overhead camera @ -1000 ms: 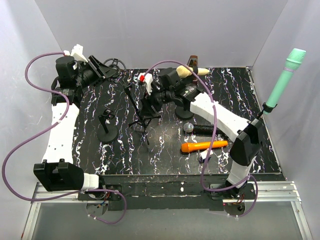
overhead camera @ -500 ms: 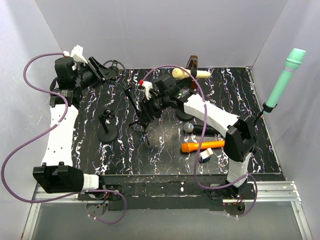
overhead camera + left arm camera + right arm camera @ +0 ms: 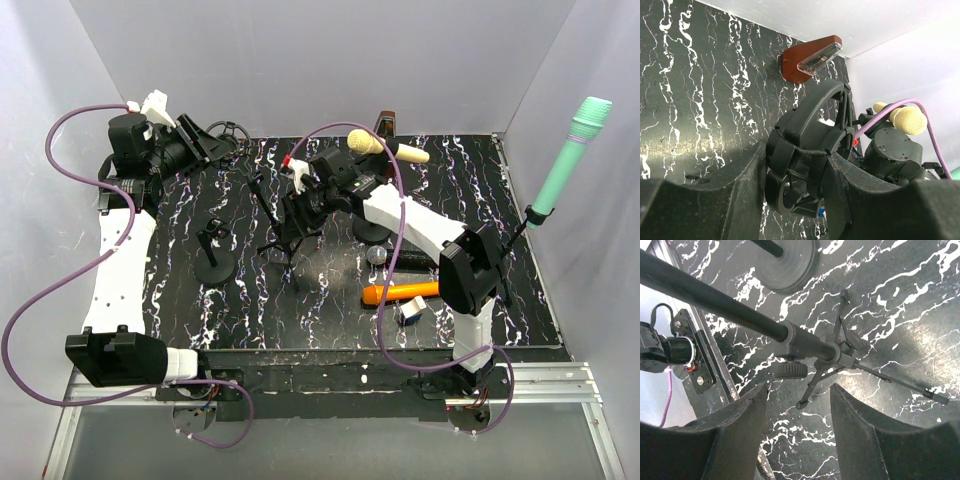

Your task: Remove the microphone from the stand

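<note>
A microphone with a yellow foam head (image 3: 364,142) and cream handle is held up at the back, behind my right arm; its head also shows in the left wrist view (image 3: 910,120). What holds it is hidden. My right gripper (image 3: 292,216) is open and empty, hovering over a black tripod stand (image 3: 283,238); in the right wrist view (image 3: 800,412) the stand's pole and hub (image 3: 805,342) lie just beyond the fingertips. My left gripper (image 3: 205,140) is at the back left, shut on a black ring-shaped shock mount (image 3: 805,135).
A round-base stand (image 3: 215,264) sits left of the tripod. A black microphone (image 3: 400,258), an orange microphone (image 3: 405,292) and a small white-blue item (image 3: 410,311) lie at the right. A green microphone (image 3: 570,155) stands far right. A brown wedge (image 3: 388,122) is at the back.
My right arm has swung left, its elbow moving in toward the table's middle and the gripper settling over the tripod stand. The left arm has not moved.
</note>
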`<action>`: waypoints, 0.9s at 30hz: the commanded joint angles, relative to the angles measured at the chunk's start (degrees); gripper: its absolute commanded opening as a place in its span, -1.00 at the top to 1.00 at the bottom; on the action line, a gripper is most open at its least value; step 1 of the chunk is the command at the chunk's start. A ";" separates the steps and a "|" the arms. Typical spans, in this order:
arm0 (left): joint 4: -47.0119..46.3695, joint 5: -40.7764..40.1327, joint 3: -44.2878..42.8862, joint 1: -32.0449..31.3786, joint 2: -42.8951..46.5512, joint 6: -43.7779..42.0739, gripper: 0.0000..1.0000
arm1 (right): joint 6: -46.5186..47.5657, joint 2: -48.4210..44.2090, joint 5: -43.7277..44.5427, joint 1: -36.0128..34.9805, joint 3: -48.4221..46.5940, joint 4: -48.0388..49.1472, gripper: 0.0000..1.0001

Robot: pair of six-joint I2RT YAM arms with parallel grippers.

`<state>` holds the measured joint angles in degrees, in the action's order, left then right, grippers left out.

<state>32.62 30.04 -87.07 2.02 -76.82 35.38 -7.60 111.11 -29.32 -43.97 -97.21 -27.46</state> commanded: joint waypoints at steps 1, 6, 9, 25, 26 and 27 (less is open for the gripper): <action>7.72 1.69 -0.30 -0.44 0.88 0.75 1.00 | -2.77 0.77 -2.49 0.46 -4.30 3.82 -0.20; 8.60 1.33 -0.65 -0.26 0.97 0.05 1.00 | -2.60 1.21 -3.64 0.55 -5.62 3.91 -0.21; 9.13 1.33 -0.91 -0.18 0.88 -0.13 1.00 | -2.60 1.74 -3.20 0.55 -5.54 3.47 -0.21; 9.21 1.07 -1.18 0.26 0.53 -0.13 1.00 | 2.74 2.36 -3.81 0.46 -6.06 3.65 0.76; 9.30 1.07 -1.09 0.18 0.35 -0.22 1.00 | 6.07 2.01 -3.12 0.02 -6.32 2.95 0.88; 9.30 1.16 -1.17 0.18 0.35 0.04 1.00 | 11.15 1.57 -1.89 -0.94 -6.33 2.07 0.94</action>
<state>34.50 29.78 -87.90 2.17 -76.77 34.06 -7.18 114.56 -32.64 -43.53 -100.84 -25.23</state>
